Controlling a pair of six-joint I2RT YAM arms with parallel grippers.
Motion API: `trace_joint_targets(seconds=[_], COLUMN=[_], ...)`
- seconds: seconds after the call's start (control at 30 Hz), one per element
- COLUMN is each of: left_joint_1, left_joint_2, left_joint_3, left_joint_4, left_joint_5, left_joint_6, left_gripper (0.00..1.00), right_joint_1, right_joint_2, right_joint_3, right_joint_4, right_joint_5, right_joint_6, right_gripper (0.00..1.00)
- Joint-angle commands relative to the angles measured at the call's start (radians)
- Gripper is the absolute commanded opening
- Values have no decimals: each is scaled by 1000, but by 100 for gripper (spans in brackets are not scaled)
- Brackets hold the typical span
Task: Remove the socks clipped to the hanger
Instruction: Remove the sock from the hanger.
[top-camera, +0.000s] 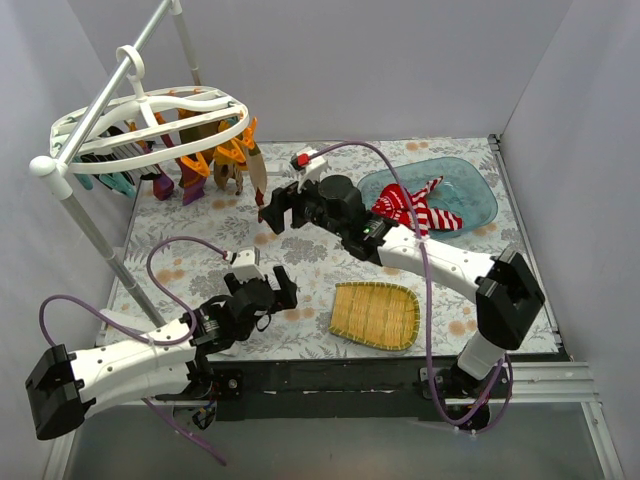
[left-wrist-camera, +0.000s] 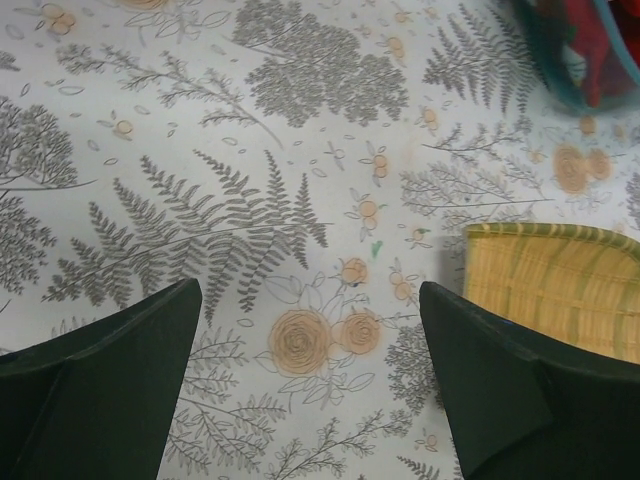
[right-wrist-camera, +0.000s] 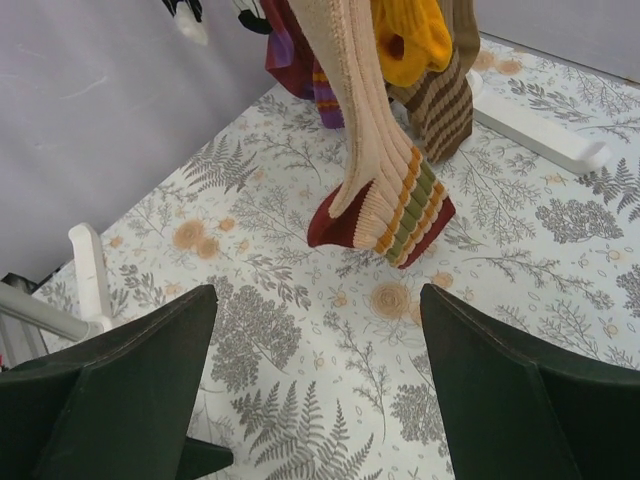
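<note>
Your right gripper (right-wrist-camera: 315, 300) gapes open just below the hanger (top-camera: 232, 112), poised for the cream sock (right-wrist-camera: 365, 150); your left gripper (left-wrist-camera: 308, 290) waits open too.

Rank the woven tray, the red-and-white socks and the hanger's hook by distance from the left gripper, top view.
1. Woven tray, just right of the left gripper.
2. Red-and-white socks, in the blue dish, back right.
3. Hanger's hook, raised, back left.
</note>
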Motion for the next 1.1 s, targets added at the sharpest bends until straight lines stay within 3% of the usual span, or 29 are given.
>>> trace_joint_targets(seconds=[0.0,0.3,0.5,0.6,0.63,0.73,0.83,1.07], left_joint_1=[-5,-5,-6,-5,-5,-5,-5,-5], left_joint_2=[39,30,-13,-51,-59,-74,-87,-156], left_joint_3=[49,27,32,30,33,46,79,144], left_joint_4=[-144,-132,-141,-138,-138,-135,-141,-150], left_joint_5=[-73,-41,-38,-35,-37,-43,-49,-84], left_joint_6=[-109,-133,-129,-121,-120,-98,-69,-6], left_gripper=[91,92,92,93,93,93,93,94], right_joint_1=[6,20,20,20,20,20,20,22], right_joint_2=[61,215,259,244,226,187,144,9], right_joint_3=[70,243,274,269,257,242,233,147], right_joint_4=[171,147,135,124,125,101,70,-20], right_joint_5=[64,147,221,221,219,210,167,40], right_joint_6=[-35,-25,-28,-54,-55,-78,-101,-155], right_gripper=[90,87,77,50,31,8,1,1])
